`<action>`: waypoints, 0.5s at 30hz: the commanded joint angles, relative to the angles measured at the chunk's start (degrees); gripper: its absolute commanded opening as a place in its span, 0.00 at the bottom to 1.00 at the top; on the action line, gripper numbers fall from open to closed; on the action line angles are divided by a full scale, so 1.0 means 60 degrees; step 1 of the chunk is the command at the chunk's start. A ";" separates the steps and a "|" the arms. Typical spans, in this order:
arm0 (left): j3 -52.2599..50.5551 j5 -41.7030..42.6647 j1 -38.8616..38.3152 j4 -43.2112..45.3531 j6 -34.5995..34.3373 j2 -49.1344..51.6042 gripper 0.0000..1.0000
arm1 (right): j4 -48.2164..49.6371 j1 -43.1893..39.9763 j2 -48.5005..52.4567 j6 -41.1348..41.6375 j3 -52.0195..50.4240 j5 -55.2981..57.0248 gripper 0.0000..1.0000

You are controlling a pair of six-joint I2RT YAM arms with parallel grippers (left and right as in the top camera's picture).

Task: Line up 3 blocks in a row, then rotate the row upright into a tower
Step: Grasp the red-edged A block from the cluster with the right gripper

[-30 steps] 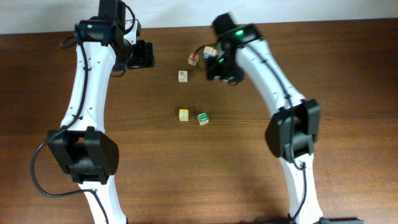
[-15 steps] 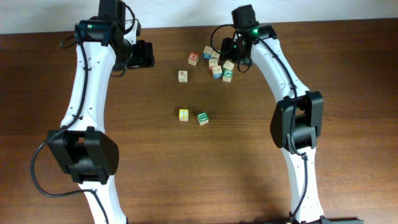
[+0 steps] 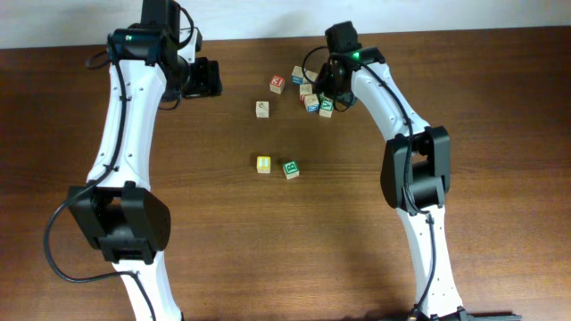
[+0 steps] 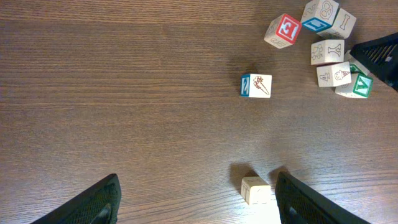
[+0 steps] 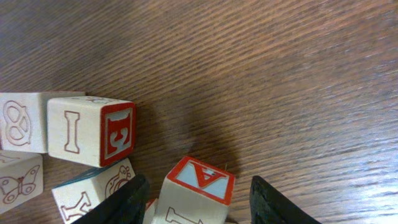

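Note:
Three blocks lie apart from the pile: a mostly plain tan one (image 3: 262,109) (image 4: 255,85), a yellow-faced one (image 3: 264,164) and a green-faced one (image 3: 290,169). My left gripper (image 3: 210,78) (image 4: 198,186) hangs open at the far left. In its wrist view the yellow-faced block (image 4: 256,190) looks pale and sits just inside its right finger. My right gripper (image 3: 325,89) (image 5: 198,190) is down in the far pile. Its jaws stand open on either side of a red-bordered A cube (image 5: 202,177), with narrow gaps showing.
A red-faced cube (image 3: 277,84) (image 4: 283,30) and several more cubes (image 3: 308,89) crowd round my right gripper. In the right wrist view a red E cube (image 5: 93,130) and an 8 cube (image 5: 18,121) lie to the left. The table's far edge (image 3: 446,34) is close behind.
My right gripper swung back over the far pile and came down astride the A cube, its jaws narrower than before. The left arm and the three separate blocks have not moved.

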 commanded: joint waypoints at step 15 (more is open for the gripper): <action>0.0066 -0.0040 0.0007 -0.0087 0.0051 -0.0109 0.78 | -0.1785 -0.0652 -0.0415 -0.1402 0.0208 -0.0390 0.22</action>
